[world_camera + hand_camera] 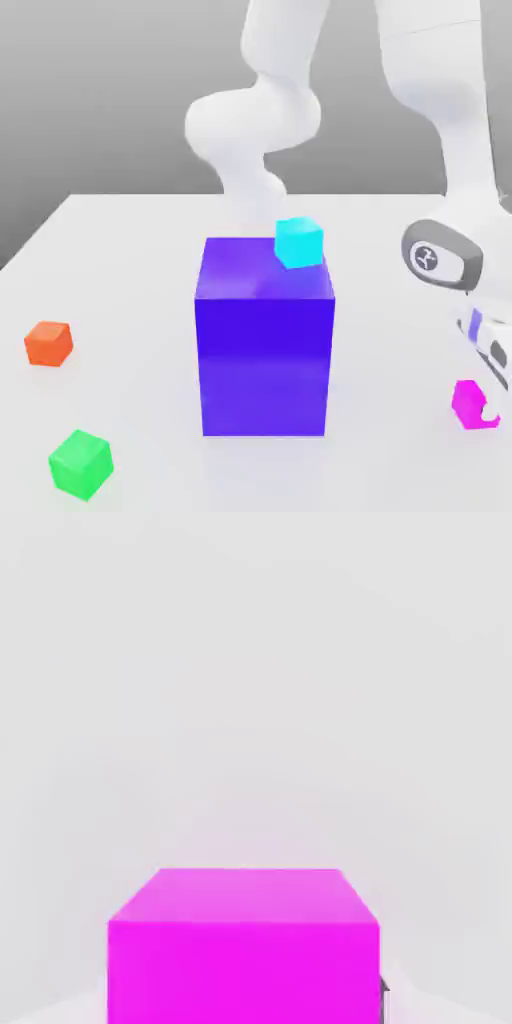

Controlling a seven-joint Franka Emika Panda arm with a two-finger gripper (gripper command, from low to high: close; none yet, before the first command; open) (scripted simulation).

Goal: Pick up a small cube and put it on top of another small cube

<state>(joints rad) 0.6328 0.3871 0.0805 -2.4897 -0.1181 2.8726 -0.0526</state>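
Four small cubes and one big block shared the counter [150, 400]. At the exterior view's right, the end effector [489, 408] was closed on the magenta cube [468, 404], low over the counter. The cyan cube [299, 243] sat on the blue block [265, 362], near its right edge in that view. At the exterior view's left were the orange cube [49, 344] and the green cube [81, 465].
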